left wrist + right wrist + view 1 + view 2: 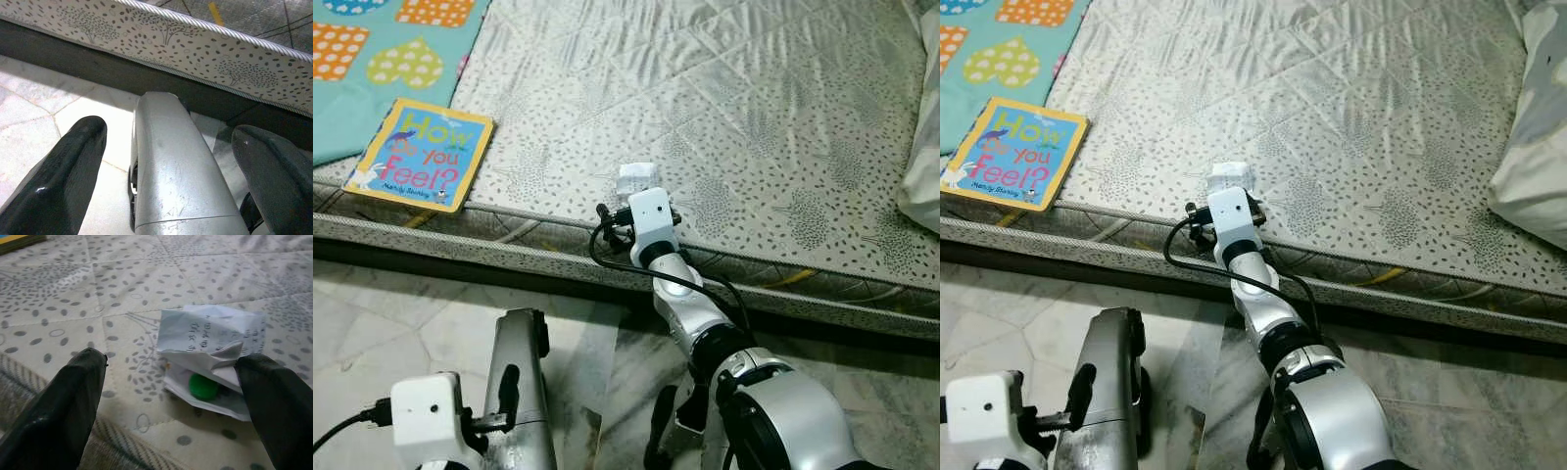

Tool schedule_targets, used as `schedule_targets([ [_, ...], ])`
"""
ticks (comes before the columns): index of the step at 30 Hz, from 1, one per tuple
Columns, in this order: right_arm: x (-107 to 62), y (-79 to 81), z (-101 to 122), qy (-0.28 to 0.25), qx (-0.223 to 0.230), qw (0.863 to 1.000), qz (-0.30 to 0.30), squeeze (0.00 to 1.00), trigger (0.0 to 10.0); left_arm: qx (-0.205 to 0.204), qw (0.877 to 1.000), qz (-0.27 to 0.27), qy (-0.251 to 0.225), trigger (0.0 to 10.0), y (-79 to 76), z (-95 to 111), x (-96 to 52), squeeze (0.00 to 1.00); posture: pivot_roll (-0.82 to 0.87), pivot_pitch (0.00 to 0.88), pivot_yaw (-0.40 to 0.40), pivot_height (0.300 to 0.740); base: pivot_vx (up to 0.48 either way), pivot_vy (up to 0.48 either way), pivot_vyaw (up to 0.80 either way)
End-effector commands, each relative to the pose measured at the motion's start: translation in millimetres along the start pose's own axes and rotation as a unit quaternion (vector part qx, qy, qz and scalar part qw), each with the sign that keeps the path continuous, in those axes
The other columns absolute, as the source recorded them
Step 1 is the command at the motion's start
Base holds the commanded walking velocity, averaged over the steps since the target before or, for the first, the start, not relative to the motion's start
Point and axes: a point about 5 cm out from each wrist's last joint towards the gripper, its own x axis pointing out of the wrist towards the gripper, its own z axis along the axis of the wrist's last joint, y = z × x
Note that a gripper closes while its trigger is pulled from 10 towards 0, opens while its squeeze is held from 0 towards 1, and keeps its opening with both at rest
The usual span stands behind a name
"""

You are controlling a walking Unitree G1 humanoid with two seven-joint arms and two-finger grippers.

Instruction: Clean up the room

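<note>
A crumpled white paper with printed text and a green spot lies on the grey patterned mattress near its front edge. My right gripper is open just in front of it, one finger close beside the paper, the other well apart. From the head the paper peeks out just beyond the right wrist. A picture book "How Do You Feel?" rests on the mattress edge at the left. My left gripper hangs open high over the floor.
A teal play mat with coloured hearts covers the mattress's far left corner. A white pillow sits at the right. The marble floor runs along the mattress front. My silver leg stands below.
</note>
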Motion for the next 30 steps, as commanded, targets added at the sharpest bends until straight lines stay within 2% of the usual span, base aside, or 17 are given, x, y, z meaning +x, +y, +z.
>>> schedule_targets([
  [1, -0.9, 2.0, -3.4, 0.01, -0.005, 1.0, 0.001, 0.0, 10.0, 0.003, 1.0, 0.004, 0.013, 10.0, 0.5, -2.4, -5.9, 0.0, 0.39, 0.45, -0.097, 0.547, 0.0, 0.0, 0.0],
  [5, 0.6, 0.7, -0.8, 0.006, -0.013, 1.0, -0.006, 0.0, 10.0, 0.004, 1.0, 0.008, 0.016, 10.0, 2.1, -3.0, -8.8, 0.0, 0.39, 0.455, -0.097, 0.547, 0.0, 0.0, 0.0],
  [6, 1.9, 0.4, 1.5, 0.003, -0.027, 1.0, -0.013, 0.0, 10.0, 0.005, 1.0, 0.012, 0.019, 10.0, 3.2, -3.6, -11.1, 0.0, 0.39, 0.461, -0.097, 0.547, 0.0, 0.0, 0.0],
  [7, 2.4, 0.7, 2.5, 0.002, -0.036, 0.999, -0.018, 0.0, 4.4, 0.005, 1.0, 0.013, 0.021, 10.0, 3.2, -4.3, -12.4, 0.0, 0.4, 0.468, -0.097, 0.547, 0.0, 0.0, 0.0],
  [8, 2.6, 1.1, 3.1, 0.001, -0.047, 0.999, -0.022, 0.0, 0.0, 0.005, 1.0, 0.014, 0.023, 10.0, 3.2, -4.9, -13.5, 0.0, 0.4, 0.471, -0.097, 0.547, 0.0, 0.0, 0.0],
  [12, 2.5, 4.2, 4.0, -0.004, -0.076, 0.997, -0.028, 0.0, 0.0, 0.005, 1.0, 0.015, 0.025, 10.0, 2.8, -5.2, -16.0, 0.0, 0.4, 0.473, -0.096, 0.547, 0.0, 0.0, 0.0],
  [24, -2.9, 2.7, -7.4, 0.012, -0.119, 0.992, -0.048, 0.0, 0.0, 0.006, 0.999, 0.019, 0.026, 10.0, 4.1, -4.7, -15.8, 0.0, 0.4, 0.477, -0.092, 0.547, 0.0, 0.0, 0.0],
  [30, -4.4, 2.0, -11.1, 0.02, -0.131, 0.99, -0.045, 0.0, 0.0, 0.013, 1.0, -0.015, 0.013, 10.0, -3.8, 0.4, -12.7, 0.0, 0.4, 0.475, -0.096, 0.547, 0.0, 0.0, 0.0],
])
